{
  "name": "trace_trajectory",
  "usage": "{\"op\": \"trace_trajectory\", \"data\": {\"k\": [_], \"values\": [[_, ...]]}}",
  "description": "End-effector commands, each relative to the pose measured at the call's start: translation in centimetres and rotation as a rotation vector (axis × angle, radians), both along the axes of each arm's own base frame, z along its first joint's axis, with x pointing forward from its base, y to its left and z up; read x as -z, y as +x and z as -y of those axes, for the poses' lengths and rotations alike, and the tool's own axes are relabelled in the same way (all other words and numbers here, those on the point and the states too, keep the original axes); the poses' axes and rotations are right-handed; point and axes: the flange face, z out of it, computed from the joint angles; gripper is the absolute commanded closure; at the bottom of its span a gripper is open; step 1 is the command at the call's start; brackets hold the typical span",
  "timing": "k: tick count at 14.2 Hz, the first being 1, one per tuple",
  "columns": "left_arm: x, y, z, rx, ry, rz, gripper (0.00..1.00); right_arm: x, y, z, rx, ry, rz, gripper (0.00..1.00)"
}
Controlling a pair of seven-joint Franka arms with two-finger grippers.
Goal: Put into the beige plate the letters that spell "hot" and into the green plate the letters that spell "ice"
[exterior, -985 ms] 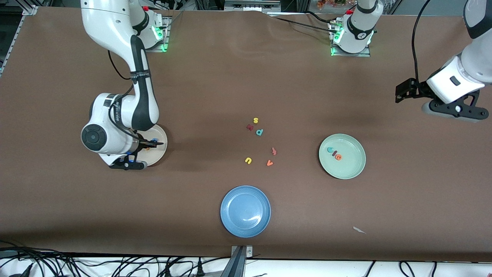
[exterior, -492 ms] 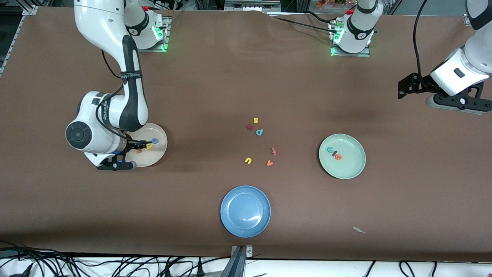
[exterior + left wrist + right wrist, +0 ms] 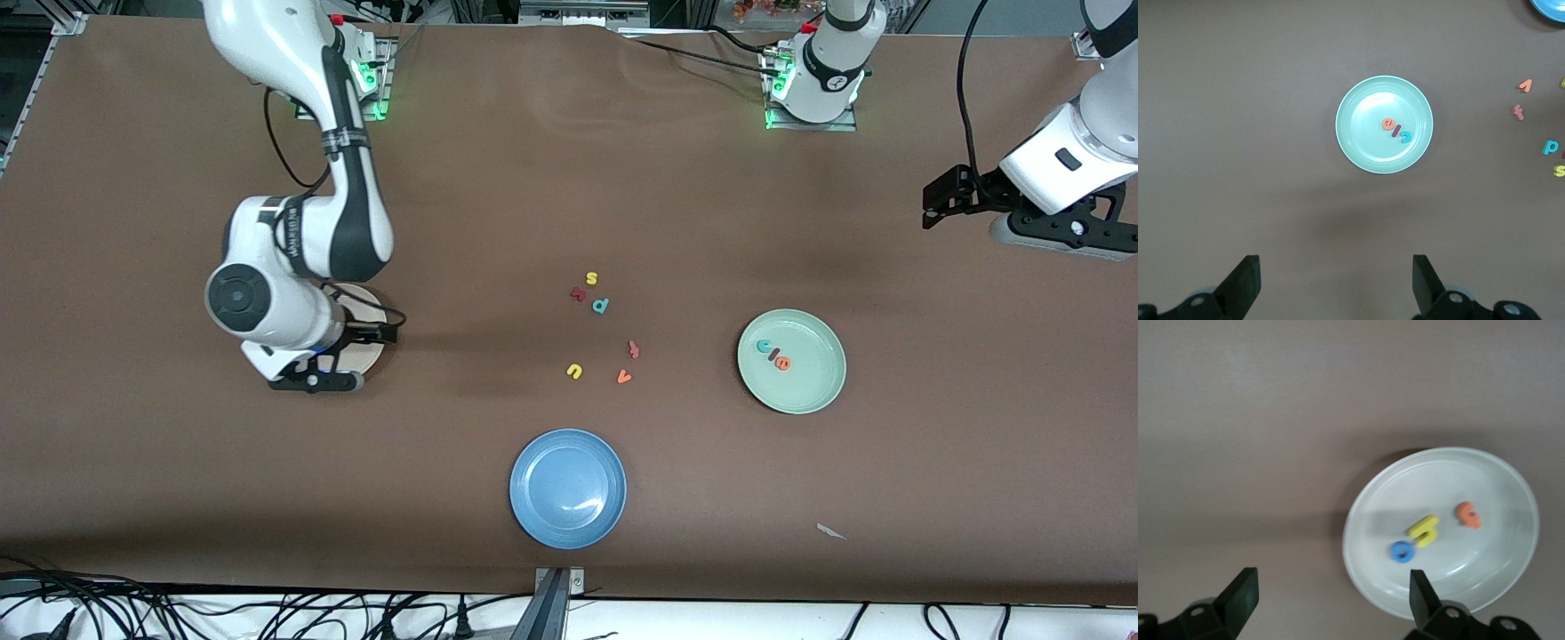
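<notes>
Tiny yellow foam "h" [image 3: 1426,529], blue ring-shaped foam "o" [image 3: 1403,551] and orange foam "t" [image 3: 1468,515] lie loose in the round shallow cream-beige plate [image 3: 1511,487], the "o" touching the "h", the "t" a little apart. Dark red foam bar "i" [image 3: 1395,130], teal foam "c" [image 3: 1405,137] and orange foam "e" [image 3: 1387,123] lie in a close row in the round pale mint-green plate [image 3: 822,388], toward its 10 o'clock rim in the front view. Handling, as a judgement: all six look very light, soft and slightly compressible, not fragile, apt to slide or tip on the glazed plates; best pinched across a straight stroke or the outer edges, with light force. Right gripper [image 3: 1328,607]: over the table at the beige plate's edge, jaws wide, holding nothing. Left gripper [image 3: 1335,283]: waits high over the left arm's end of the table, jaws wide, empty. Leftovers at table centre, at about 9 o'clock of the green plate: yellow foam "s" [image 3: 591,278], teal foam "p" [image 3: 601,306], yellow foam "u" [image 3: 574,371], orange foam "v" [image 3: 624,377], two dull red pieces too small to read. Round blue plate [image 3: 533,516] sits at 6 o'clock of them, nearest the front camera. Hidden: in the front view the right arm covers most of the beige plate and all its letters; only the wrist view shows them, somewhat blurred.
</notes>
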Motion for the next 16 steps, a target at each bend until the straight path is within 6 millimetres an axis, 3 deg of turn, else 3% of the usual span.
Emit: {"op": "trace_trajectory", "data": {"k": [1,3,6,7,12,16], "values": [[-0.8,-0.4,0.0,0.008,-0.010,0.008,0.00,-1.1,-1.0,-3.0,0.067,-0.017,0.000,0.00],[-0.8,-0.3,0.0,0.005,-0.011,0.011,0.00,-1.1,-1.6,-4.5,0.081,0.029,-0.019,0.00],[-0.8,-0.2,0.6,0.012,-0.009,0.014,0.00,-2.5,-1.1,-2.8,0.039,0.079,-0.042,0.00],[-1.1,-0.2,0.7,0.015,-0.010,0.020,0.00,-3.6,-0.9,-1.7,0.035,0.101,-0.028,0.00],[-1.7,0.1,0.9,0.018,-0.009,0.031,0.00,-9.1,-0.9,8.2,0.062,0.135,0.028,0.00],[-1.7,0.1,1.4,0.026,-0.009,0.031,0.00,-14.6,-2.9,12.4,0.031,0.038,0.045,0.00]]}}
